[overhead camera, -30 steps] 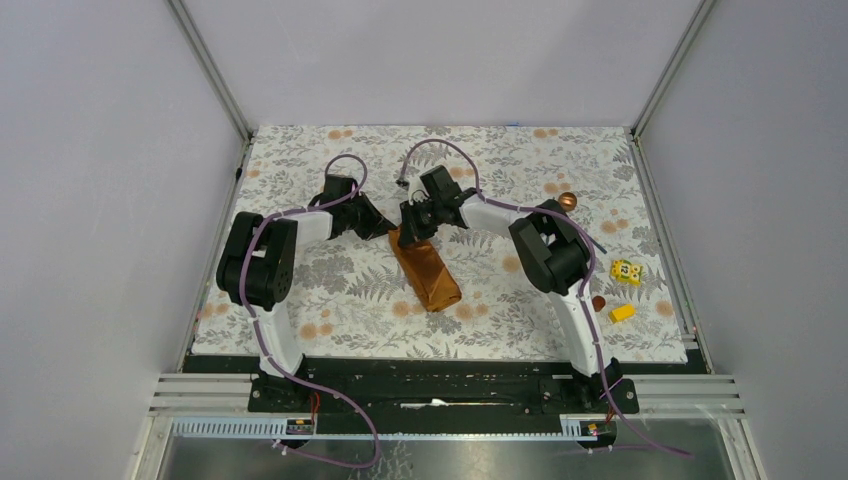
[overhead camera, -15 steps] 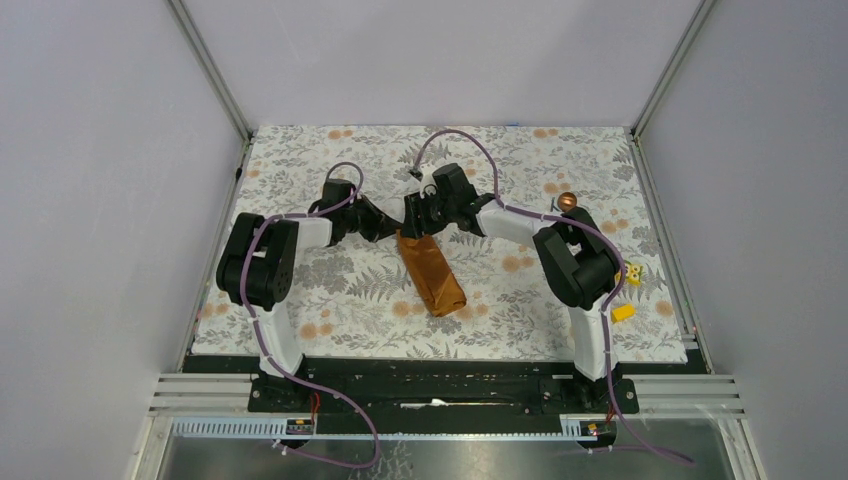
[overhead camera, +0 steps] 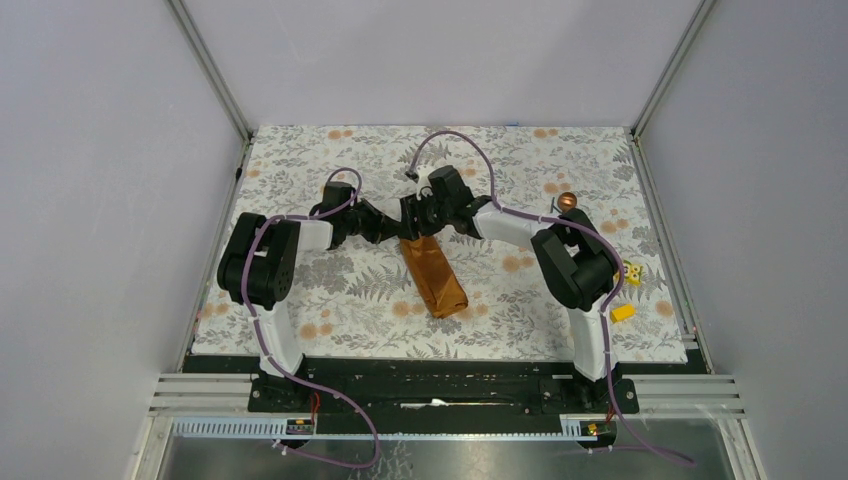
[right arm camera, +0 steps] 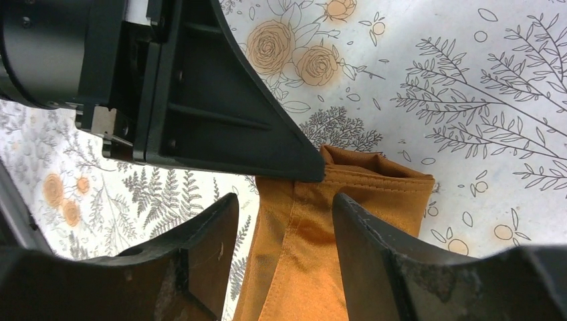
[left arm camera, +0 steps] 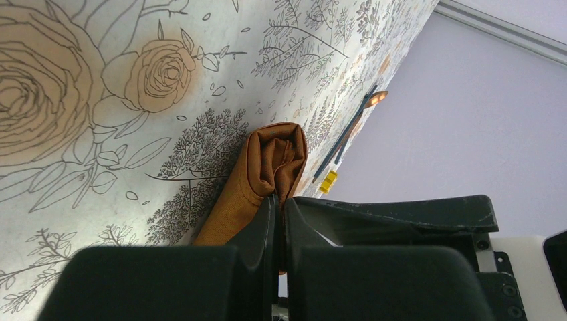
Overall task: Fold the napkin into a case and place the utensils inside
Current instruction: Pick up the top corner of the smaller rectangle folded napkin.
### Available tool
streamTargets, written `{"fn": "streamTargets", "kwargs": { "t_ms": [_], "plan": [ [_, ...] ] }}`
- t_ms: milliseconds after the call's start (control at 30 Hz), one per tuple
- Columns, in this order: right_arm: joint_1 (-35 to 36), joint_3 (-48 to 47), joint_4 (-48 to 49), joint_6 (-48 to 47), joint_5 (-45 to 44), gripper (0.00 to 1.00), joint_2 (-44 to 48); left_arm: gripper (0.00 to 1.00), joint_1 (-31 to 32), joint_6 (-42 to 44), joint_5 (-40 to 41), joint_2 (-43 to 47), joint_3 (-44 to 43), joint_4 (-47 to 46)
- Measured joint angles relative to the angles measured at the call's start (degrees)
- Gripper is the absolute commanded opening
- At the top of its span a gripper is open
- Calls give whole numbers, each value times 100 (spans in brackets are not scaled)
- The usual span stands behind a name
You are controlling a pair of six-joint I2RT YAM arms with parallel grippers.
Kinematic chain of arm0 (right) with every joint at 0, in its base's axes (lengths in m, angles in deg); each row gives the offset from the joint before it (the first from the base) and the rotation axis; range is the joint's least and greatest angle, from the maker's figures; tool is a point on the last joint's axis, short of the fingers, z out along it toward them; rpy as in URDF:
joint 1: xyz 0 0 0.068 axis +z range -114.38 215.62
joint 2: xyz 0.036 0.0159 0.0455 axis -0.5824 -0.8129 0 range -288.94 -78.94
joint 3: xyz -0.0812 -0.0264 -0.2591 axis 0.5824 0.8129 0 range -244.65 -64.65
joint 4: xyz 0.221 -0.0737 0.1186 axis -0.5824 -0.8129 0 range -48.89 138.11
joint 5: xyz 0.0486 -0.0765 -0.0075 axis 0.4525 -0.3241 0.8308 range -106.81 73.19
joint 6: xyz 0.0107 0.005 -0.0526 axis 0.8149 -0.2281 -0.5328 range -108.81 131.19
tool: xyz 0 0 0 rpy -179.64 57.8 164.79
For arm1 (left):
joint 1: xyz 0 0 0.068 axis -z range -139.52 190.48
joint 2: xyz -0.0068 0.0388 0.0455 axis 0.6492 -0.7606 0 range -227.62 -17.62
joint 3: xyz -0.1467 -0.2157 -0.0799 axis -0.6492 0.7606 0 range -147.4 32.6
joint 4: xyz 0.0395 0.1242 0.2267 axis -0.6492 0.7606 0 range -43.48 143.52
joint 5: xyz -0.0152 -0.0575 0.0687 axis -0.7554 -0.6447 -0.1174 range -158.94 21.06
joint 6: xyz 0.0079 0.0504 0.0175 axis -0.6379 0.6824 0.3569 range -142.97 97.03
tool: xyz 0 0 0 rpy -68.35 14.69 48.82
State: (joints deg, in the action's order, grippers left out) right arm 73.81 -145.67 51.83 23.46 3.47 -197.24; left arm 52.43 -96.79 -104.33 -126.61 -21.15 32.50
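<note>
The napkin [overhead camera: 435, 278], folded into a long narrow orange-brown case, lies mid-table with its far end open. My left gripper [overhead camera: 396, 233] is shut, pinching a layer of cloth at that open end [left arm camera: 271, 160]. My right gripper [overhead camera: 412, 228] stands open just above the same end, its fingers [right arm camera: 374, 241] on either side of one edge of the case [right arm camera: 348, 200] and not touching it. The left gripper's finger [right arm camera: 220, 114] crosses the right wrist view. The utensils [overhead camera: 567, 200], dark handles and a copper bowl, lie at the back right, partly hidden by the right arm; the left wrist view also catches the utensils [left arm camera: 354, 124].
Two yellow blocks [overhead camera: 631, 270] [overhead camera: 621, 313] sit at the right edge of the floral tablecloth [overhead camera: 300, 160]. Metal frame posts and grey walls bound the table on three sides. The right arm's elbow [overhead camera: 575, 265] stands near the blocks.
My right gripper has opened and let go of the case's far end. The left gripper is still at that end and stays shut. The case has shifted slightly.
</note>
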Motion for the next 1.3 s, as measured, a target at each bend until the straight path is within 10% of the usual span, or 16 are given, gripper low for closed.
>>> {"fn": "streamTargets", "kwargs": {
  "t_ms": [433, 967, 1300],
  "plan": [
    [380, -2, -37, -179, -942, 36, -4, 0, -26, 76, 79, 0, 0, 258],
    [393, -59, -39, -179, -1005, 45, -140, 0, -39, 96, 103, 2, 0, 352],
    [400, -144, -42, -188, -968, 4, -245, 3, -76, 184, 140, 11, 0, 413]
  ]
}}
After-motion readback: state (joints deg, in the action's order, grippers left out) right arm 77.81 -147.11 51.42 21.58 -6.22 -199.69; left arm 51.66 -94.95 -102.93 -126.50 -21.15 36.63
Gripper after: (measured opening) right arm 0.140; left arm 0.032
